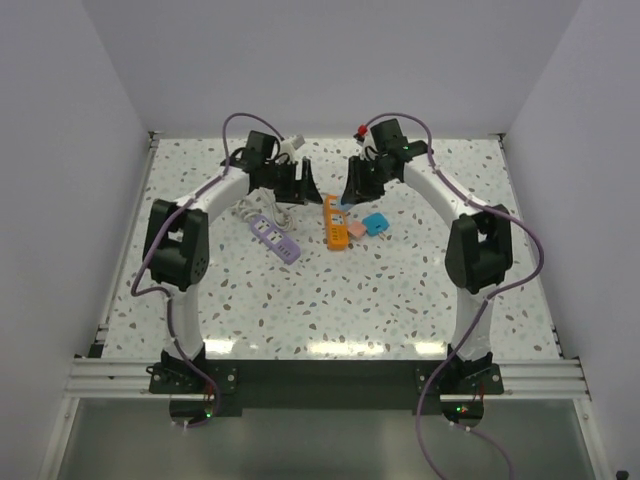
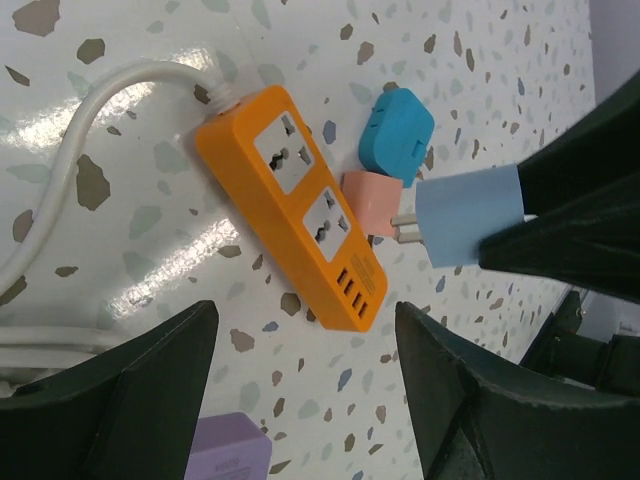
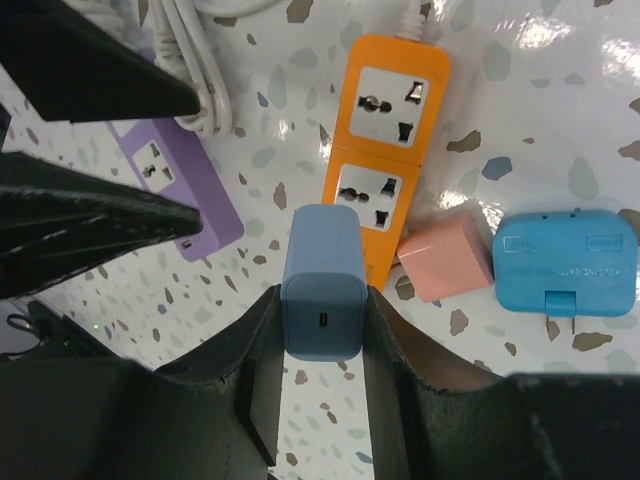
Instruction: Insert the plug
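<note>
Pale blue plug (image 3: 322, 275) clamped in the right gripper (image 3: 322, 312) over the orange power strip (image 3: 385, 150).

The plug is pinched by its sides between the two right fingers. It is held above the table (image 1: 400, 300), over the strip's near end beside the second socket. In the left wrist view its metal prongs (image 2: 405, 228) are seen bare and not seated in any socket. The left gripper (image 2: 300, 315) is spread wide, and nothing is held in it. A pink adapter (image 3: 447, 260) is seen touching the strip's side, and a blue adapter (image 3: 563, 260) lies just beside the pink one. A purple power strip (image 3: 180, 185) and a white cable (image 2: 60, 180) are seen on the strip's other side.
</note>
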Action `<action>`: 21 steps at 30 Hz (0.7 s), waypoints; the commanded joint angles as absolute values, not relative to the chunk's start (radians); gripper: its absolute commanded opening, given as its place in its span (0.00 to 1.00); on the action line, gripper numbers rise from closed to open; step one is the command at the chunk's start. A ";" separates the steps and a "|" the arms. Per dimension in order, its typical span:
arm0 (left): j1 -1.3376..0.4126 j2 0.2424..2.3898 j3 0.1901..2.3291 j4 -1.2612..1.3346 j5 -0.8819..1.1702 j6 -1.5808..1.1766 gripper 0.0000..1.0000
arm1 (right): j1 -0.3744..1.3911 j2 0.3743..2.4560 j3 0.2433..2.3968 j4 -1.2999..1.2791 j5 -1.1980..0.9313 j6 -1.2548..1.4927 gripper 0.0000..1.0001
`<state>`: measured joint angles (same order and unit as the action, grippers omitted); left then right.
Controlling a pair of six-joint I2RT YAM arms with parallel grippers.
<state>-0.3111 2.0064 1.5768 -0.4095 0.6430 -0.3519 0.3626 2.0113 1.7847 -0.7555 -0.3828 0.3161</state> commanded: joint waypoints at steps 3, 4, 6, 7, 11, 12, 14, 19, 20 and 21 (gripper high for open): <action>-0.328 2.115 1.721 -0.492 0.611 -0.301 0.72 | 0.403 2.031 1.836 -0.853 -0.322 0.275 0.00; -0.330 2.129 1.727 -0.495 0.611 -0.304 0.71 | 0.406 2.028 1.829 -0.851 -0.318 0.287 0.00; -0.331 2.163 1.741 -0.495 0.609 -0.307 0.68 | 0.406 2.026 1.806 -0.845 -0.304 0.296 0.00; -0.331 2.172 1.746 -0.495 0.611 -0.308 0.67 | 0.407 2.026 1.799 -0.845 -0.302 0.301 0.00; -0.341 2.223 1.775 -0.495 0.621 -0.308 0.63 | 0.411 2.040 1.775 -0.841 -0.295 0.307 0.00; -0.342 2.227 1.781 -0.495 0.617 -0.308 0.63 | 0.414 2.042 1.775 -0.841 -0.279 0.305 0.00; -0.350 2.244 1.802 -0.494 0.615 -0.313 0.63 | 0.414 2.045 1.773 -0.839 -0.265 0.308 0.00; -0.370 2.289 1.862 -0.505 0.612 -0.316 0.64 | 0.414 2.065 1.781 -0.825 -0.250 0.308 0.00; -0.373 2.293 1.867 -0.505 0.614 -0.316 0.64 | 0.414 2.068 1.786 -0.824 -0.249 0.311 0.00; -0.374 2.299 1.870 -0.506 0.611 -0.316 0.64 | 0.414 2.078 1.789 -0.824 -0.244 0.313 0.00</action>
